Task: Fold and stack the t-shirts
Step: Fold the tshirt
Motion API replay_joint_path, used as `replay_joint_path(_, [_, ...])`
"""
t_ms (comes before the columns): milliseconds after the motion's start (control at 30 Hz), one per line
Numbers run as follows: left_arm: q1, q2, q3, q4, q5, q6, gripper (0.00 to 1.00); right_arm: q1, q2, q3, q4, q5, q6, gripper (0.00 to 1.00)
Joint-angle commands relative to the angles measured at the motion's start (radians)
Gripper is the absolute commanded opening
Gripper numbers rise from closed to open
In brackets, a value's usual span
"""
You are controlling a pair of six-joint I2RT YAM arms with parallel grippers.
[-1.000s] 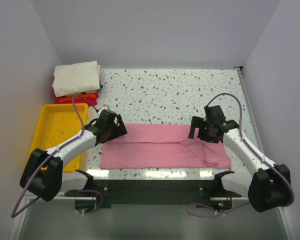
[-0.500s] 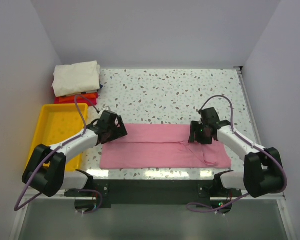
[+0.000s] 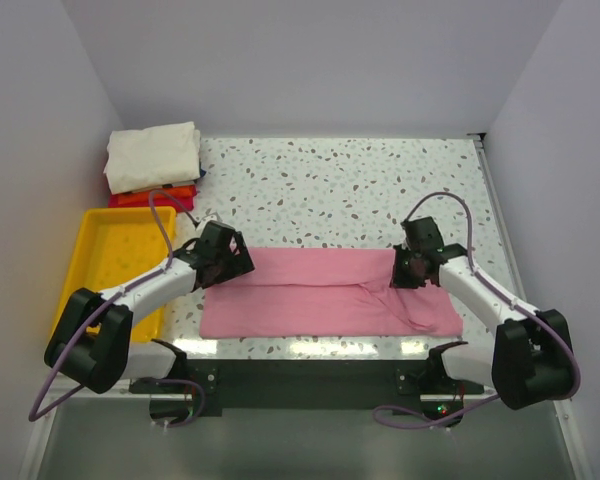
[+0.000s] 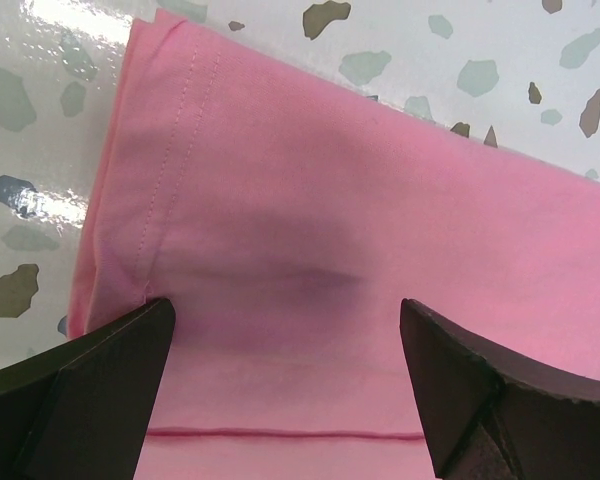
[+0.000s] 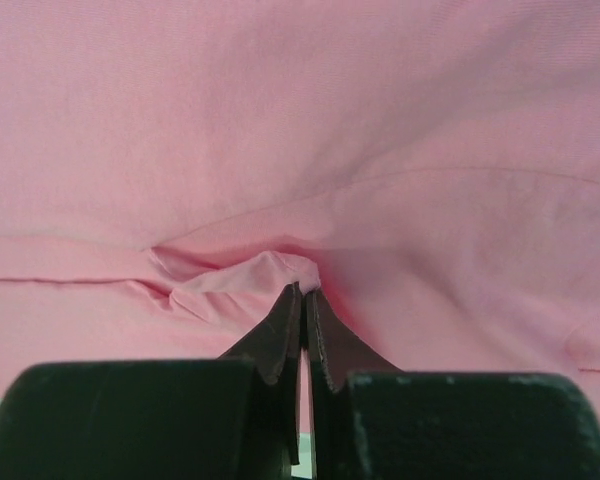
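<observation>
- Pink t-shirt (image 3: 325,293) lies flat on the tabletop (image 3: 330,190) as a long band at the near edge, between the two arms. It has a diagonal crease and a loose flap toward its right end.
- Right claw (image 5: 302,300): closed, tips together on a small ruck of pink cloth well in from the shirt's right end. The pinch is thin. From the wrist view you cannot tell whether it has both layers or only the top one.
- Left claw (image 4: 285,330): wide open, fingers straddling the left end just inside the stitched hem. Cloth lies between them, nothing gripped.
- Finished stack sits at the far left corner, cream-white shirt (image 3: 152,155) on top of the orange and red shirts (image 3: 155,196). The yellow tray (image 3: 115,250) is just beside the left arm.

Risks as you go on:
- If you lift with the right alone, one end rises and the band drags and skews. Get the left shut first.
- If the right has only the top layer, the layers will peel apart as you raise it and the fold will open out.
- With so little cloth in the tips, a quick pull could slip it free.
- The left sits close to the hem. Close too shallow and you catch only the edge, which may tug out or roll.
- Uneven lift heights will likely deepen the crease at the right.
</observation>
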Motion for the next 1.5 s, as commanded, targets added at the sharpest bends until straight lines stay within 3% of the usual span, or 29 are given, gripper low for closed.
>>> replay_joint_path(0, [-0.001, 0.004, 0.005, 0.02, -0.026, 0.011, 1.0, 0.005, -0.05, -0.006, -0.027, -0.002, 0.005, 0.0])
replay_joint_path(400, [-0.001, 0.003, 0.004, 0.013, -0.031, 0.012, 1.0, 0.046, -0.162, -0.106, 0.002, -0.254, 0.06, 0.0])
replay_joint_path(900, [-0.001, 0.012, 0.005, 0.008, -0.035, 0.006, 1.0, 0.074, -0.214, -0.238, 0.168, -0.392, 0.179, 0.05])
replay_joint_path(1033, [-0.001, 0.017, 0.007, 0.005, -0.038, 0.007, 1.0, 0.076, -0.241, -0.253, 0.173, -0.393, 0.199, 0.14])
replay_joint_path(1233, [-0.001, 0.017, 0.019, -0.009, -0.048, 0.012, 1.0, 0.076, -0.245, -0.249, 0.157, -0.441, 0.186, 0.53])
replay_joint_path(1267, [-0.001, 0.017, 0.021, -0.012, -0.049, 0.011, 1.0, 0.076, -0.248, -0.249, 0.156, -0.453, 0.187, 0.73])
replay_joint_path(1333, [-0.001, 0.018, 0.022, -0.013, -0.051, 0.012, 1.0, 0.076, -0.262, -0.236, 0.145, -0.469, 0.175, 0.99])
replay_joint_path(1467, [-0.001, 0.02, 0.03, -0.013, -0.051, 0.018, 1.0, 0.077, -0.277, -0.189, 0.076, -0.458, 0.141, 0.99])
